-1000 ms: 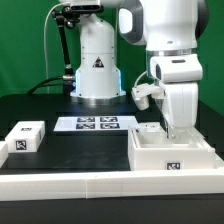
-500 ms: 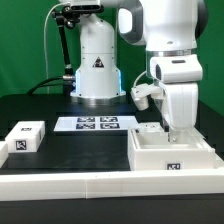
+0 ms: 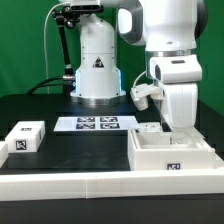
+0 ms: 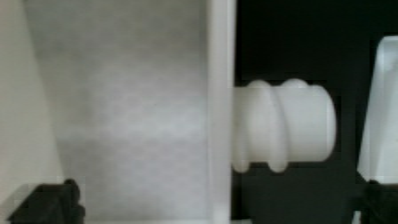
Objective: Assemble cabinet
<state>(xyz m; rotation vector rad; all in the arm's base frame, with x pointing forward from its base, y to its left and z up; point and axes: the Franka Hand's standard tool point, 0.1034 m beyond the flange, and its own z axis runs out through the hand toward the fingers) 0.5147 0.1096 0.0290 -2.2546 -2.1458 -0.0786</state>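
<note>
Here is the large white plastic cabinet box [image 3: 150,158], low on the exterior view's right. It sits open side up on the black table [image 3: 60,105], with a square black-and-white tag on its front wall.

The white arm comes down from the upper part of the frame. Its last link stands close to vertical, wrist straight, and the end effector [image 3: 178,128] points down over the box's far rim. Exactly where the tips sit is hidden by the hand's own body.

The wrist view helps. The two black fingertips [image 4: 50,202] stand far apart at opposite edges of that picture, so I read the end effector as spread wide and clamping nothing. Between them are a flat white plastic wall and, just off its edge, a ribbed white plastic peg [image 4: 285,125].

As for handling, the box looks stiff and hollow, so probably light, and smooth plastic is likely slippery. A pinch across one thin upright wall seems the best hold, since the body is far too wide to span. A light box may skid or tip if it is nudged.

On the exterior view's left, well apart, sits a small white tagged block [image 3: 25,137]. The flat white marker board [image 3: 98,123] lies mid-frame.
</note>
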